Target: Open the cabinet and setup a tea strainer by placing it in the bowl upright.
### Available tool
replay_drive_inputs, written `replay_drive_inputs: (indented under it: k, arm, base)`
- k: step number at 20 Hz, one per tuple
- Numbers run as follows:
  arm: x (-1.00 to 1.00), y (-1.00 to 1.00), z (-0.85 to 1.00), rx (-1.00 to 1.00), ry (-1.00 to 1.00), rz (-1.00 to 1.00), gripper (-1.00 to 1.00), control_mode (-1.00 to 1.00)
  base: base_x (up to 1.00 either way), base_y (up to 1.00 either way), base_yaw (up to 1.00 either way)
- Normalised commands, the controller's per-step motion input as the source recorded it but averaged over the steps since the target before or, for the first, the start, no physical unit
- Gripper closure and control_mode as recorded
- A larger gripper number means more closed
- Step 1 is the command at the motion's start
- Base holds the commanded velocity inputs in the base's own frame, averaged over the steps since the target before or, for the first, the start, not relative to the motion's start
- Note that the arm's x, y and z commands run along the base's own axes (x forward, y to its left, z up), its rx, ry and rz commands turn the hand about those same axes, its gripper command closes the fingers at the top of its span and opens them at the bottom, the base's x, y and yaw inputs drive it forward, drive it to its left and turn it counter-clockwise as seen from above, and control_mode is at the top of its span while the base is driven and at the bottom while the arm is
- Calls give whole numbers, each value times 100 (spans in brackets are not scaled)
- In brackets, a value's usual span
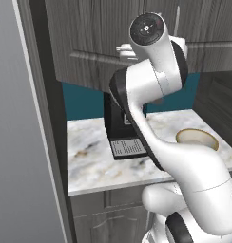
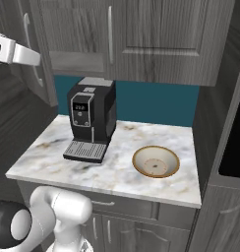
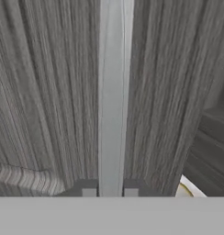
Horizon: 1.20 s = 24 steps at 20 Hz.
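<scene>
Gripper (image 3: 109,192) is up at the cabinet (image 2: 156,34), its two tips straddling the vertical silver handle (image 3: 111,92) narrowly; firm clamping can't be confirmed. Left cabinet door looks partly open, the right one closed. Bowl (image 2: 156,162) sits on the marble counter (image 2: 48,157), right of the coffee machine (image 2: 90,123), well below the gripper.

Flat, even rendered light is seen in all views, with no single source to be made out. The white marble tabletop (image 2: 112,170) is brightly lit, and only faint soft shading is cast beside the black box-shaped coffee machine (image 2: 90,123). The dark grey wood-grain wall cabinet (image 2: 141,34) is left dim, darkest at the far right. A soft sheen is shown on the arm's white shell. The hand view is coarse and blurred, the wood grain smeared. No edge distortion is noticed.
</scene>
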Motion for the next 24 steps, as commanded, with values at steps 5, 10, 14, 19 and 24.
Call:
replay_drive_inputs:
  k: [5, 10, 14, 19, 24]
  arm:
    - [-7, 10, -1, 0, 0, -7, -100, -100]
    - [-1, 16, 0, 0, 0, 0, -100, -100]
    - [-39, -9, 0, 0, 0, -4, -100, -100]
    - [-63, -38, 10, 14, -4, 1, -100, -100]
    - [-46, -52, 13, 39, 0, 18, -100, -100]
  base:
    - [0, 0, 0]
    - [0, 0, 0]
    - [0, 0, 0]
    - [0, 0, 0]
    - [0, 0, 0]
